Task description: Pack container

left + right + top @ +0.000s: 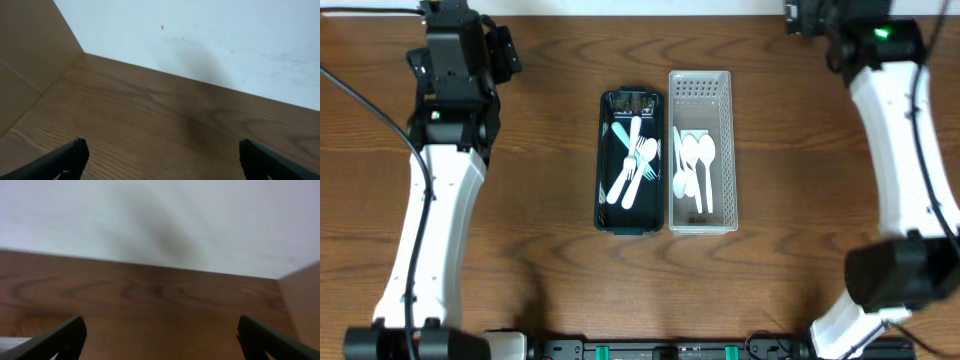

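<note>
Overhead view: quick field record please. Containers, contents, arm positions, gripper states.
black container: mid-table, holds white forks, a white spoon and one pale teal utensil
white basket: close alongside the black container, holds white spoons
left gripper: open, empty, over bare table at the far edge
right gripper: open, empty, at the far edge on the other side
arms: both away from the containers

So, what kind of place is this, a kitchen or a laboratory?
Probably a robot test bench, not a kitchen: a left arm and a right arm stand at a wooden table by a plain white wall, with a black container and a white basket holding plastic cutlery.
</note>
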